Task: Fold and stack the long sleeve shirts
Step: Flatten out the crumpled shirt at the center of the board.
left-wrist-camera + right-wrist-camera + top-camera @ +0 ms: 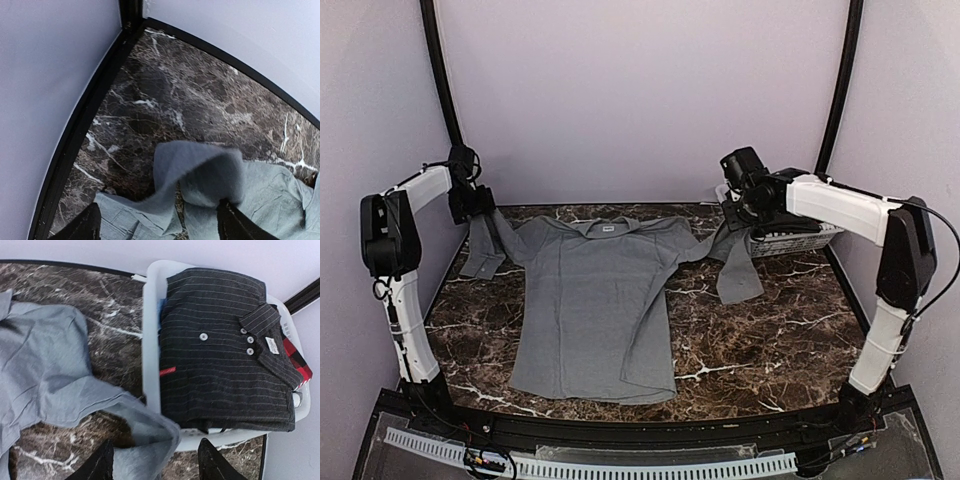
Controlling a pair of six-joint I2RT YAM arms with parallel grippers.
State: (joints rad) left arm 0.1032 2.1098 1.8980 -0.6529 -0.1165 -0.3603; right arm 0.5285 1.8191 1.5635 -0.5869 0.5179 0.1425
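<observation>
Left jaws stood apart around one loose grey sleeve point(200, 170), right jaws apart at the other sleeve point(75, 385), one grey shirt point(595, 300) lay spread on the tabletop point(770, 340), one folded striped shirt point(225, 350) in one white basket point(150, 340).

The left arm point(408, 320) and right arm point(840, 208) share white shell links joined by bulky black joint housings. Small dark markings dot the left arm's upright link. A thin black cable point(952, 262) loops along the right arm's outer side. The jaws are matte black.
</observation>
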